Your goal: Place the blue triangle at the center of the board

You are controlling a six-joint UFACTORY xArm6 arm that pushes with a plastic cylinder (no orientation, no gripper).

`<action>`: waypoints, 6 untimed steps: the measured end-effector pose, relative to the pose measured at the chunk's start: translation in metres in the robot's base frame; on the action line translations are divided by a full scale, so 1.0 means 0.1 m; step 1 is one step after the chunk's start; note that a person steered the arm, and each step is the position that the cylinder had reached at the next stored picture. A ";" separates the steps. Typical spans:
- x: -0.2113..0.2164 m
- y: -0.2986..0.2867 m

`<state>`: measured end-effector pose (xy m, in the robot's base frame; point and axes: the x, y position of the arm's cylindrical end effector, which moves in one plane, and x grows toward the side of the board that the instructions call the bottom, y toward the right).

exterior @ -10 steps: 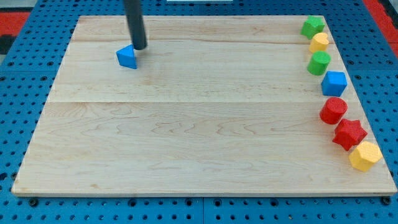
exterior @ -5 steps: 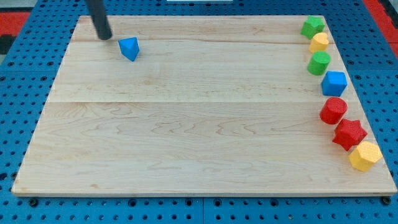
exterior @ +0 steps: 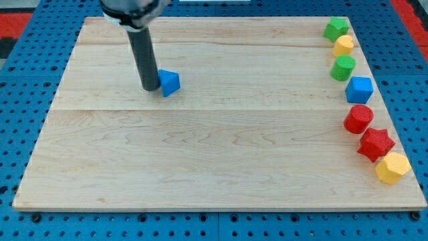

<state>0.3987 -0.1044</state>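
Note:
The blue triangle lies on the wooden board, left of the board's middle and in its upper half. My tip stands right against the triangle's left side, touching it or nearly so. The dark rod rises from there to the view's top.
A column of blocks runs down the board's right edge: a green block, a yellow one, a green cylinder, a blue cube, a red cylinder, a red star and a yellow hexagon.
My tip went from above the triangle to its upper left, then down to its left side. The triangle has slid right and down, toward the board's middle.

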 end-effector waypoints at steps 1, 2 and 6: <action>-0.01 -0.01; -0.22 -0.07; 0.70 1.38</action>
